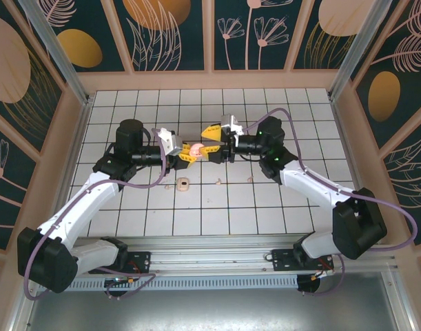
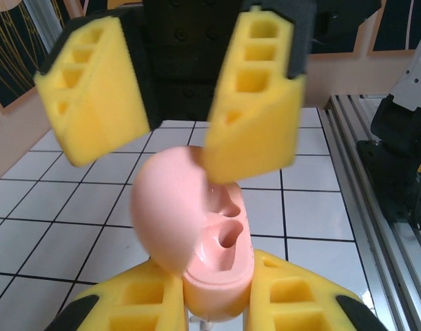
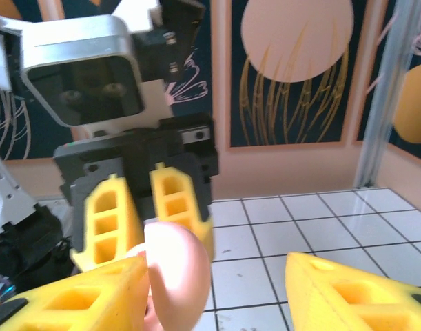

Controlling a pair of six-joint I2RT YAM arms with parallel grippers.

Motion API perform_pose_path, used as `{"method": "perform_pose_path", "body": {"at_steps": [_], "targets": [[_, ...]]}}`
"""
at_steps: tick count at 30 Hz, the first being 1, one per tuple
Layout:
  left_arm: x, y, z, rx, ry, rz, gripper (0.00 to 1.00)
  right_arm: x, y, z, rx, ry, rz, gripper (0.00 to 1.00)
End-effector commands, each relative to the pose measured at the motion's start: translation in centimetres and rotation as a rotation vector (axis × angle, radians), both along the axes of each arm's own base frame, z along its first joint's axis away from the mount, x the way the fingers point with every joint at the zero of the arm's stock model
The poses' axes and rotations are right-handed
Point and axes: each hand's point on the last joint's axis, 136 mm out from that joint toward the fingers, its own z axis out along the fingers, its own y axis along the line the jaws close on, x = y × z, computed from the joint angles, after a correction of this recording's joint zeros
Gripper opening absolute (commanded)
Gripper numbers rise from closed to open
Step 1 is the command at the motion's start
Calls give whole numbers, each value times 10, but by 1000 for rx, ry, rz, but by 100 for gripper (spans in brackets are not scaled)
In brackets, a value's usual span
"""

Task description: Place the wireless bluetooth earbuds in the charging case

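Two robot arms meet over the middle of a white-tiled worktop (image 1: 265, 207). The left arm sweeps in from 7 o'clock, elbow bent, forearm level and pointing toward 3 o'clock. The right arm curls in from 4 o'clock, its wrist turned toward 9 o'clock so the two face each other almost nose to nose. The left end effector (image 1: 187, 153) is clamped tight on the base of the charging case (image 1: 195, 149), holding it above the tiles. The left wrist camera shows the case's round lid (image 2: 165, 214) swung open and two moulded wells (image 2: 227, 234) exposed. The right end effector (image 1: 209, 141) stands about half open and grips nothing. One yellow finger (image 2: 255, 96) sits against the case at its 3 o'clock, the other (image 2: 93, 89) well apart from it. On the tiles at 6 o'clock of the case lies a cream piece with a dark centre (image 1: 183, 183). One earbud (image 1: 218, 181) lies near it toward 3 o'clock, and a second earbud (image 1: 249, 179) farther the same way.
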Motion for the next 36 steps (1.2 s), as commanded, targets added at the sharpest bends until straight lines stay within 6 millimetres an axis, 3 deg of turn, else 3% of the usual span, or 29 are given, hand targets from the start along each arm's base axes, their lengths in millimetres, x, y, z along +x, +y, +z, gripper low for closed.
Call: {"method": "perform_pose_path", "body": {"at_steps": [1, 8, 15, 18, 21, 25, 31, 36], "targets": [[-7, -3, 11, -22, -14, -43, 19, 11, -6, 14, 44, -18, -61, 55], [-4, -3, 7, -21, -10, -29, 19, 7, -12, 18, 59, -4, -69, 55], [9, -3, -24, -12, 39, 27, 18, 1, -24, 20, 38, 122, -130, 54], [12, -4, -41, 1, 62, 36, 17, 21, -47, 11, 4, 246, -279, 52], [15, -5, -54, 1, 78, 43, 17, 38, -64, -13, -99, 392, -430, 49], [18, -5, -74, 11, 92, 58, 16, 56, -97, -67, -311, 618, -657, 45], [18, -8, -101, 33, 115, 78, 16, 48, -138, -148, -648, 909, -792, 45], [16, -7, -111, 37, 141, 88, 16, 46, -151, -185, -805, 990, -807, 46]]}}
